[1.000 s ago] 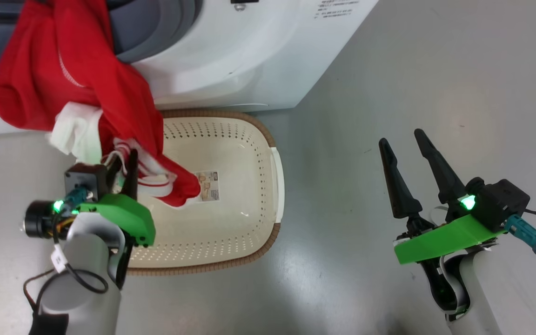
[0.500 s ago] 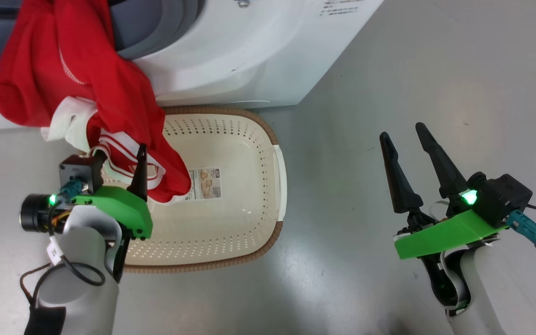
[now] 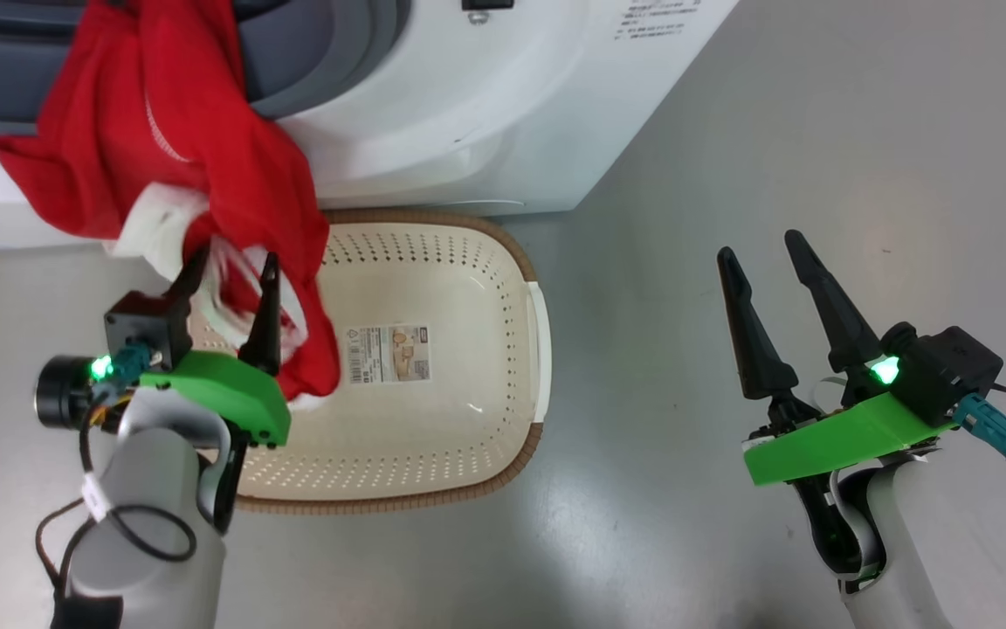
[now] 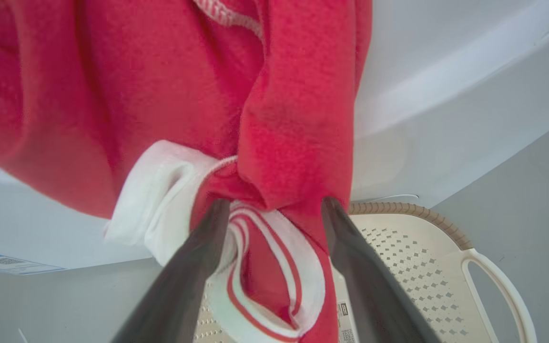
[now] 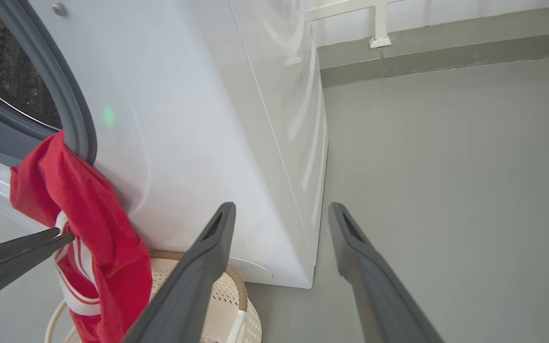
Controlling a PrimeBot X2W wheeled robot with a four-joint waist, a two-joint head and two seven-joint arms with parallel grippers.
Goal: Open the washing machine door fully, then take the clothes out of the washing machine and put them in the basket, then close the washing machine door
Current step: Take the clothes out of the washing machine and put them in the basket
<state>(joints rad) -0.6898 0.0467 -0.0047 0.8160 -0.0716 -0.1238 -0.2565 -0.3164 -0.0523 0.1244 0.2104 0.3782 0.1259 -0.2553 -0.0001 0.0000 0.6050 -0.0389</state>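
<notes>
Checking left gripper [image 3: 234, 258]: fingers spread wide, nothing clamped. The clothes [image 3: 206, 157] hang down between my two fingers. In the left wrist view [image 4: 274, 202] the red fabric [image 4: 293, 119] bunches at both fingertips and a white-and-red striped band [image 4: 274, 286] droops between them. Can't tell if the cloth presses on either pad.

Clothes position: top end caught in the opening of the washing machine [image 3: 468, 105], draped down its white front and over the left end of the basket [image 3: 433, 262]. A white panel [image 3: 149, 231] pokes out on the left side of the bundle. The lowest red fold sits inside the basket, just left of the sticker [image 3: 387, 354] on its bottom. Can't tell if it touches the basket floor.

The basket stands on the grey floor [image 3: 774, 131], its far rim tucked right against the foot of the machine, with the rest of its inside bare.

Right gripper [image 3: 758, 245]: fingers wide apart, holding nothing, over bare floor well to the right of the basket. The right wrist view [image 5: 282, 206] looks past the machine's front corner. It catches the grey gasket [image 5: 72, 114] and a bit of perforated drum [image 5: 12, 81]. The clothes [image 5: 98, 228] trail from the gasket down to the basket [image 5: 238, 286].
</notes>
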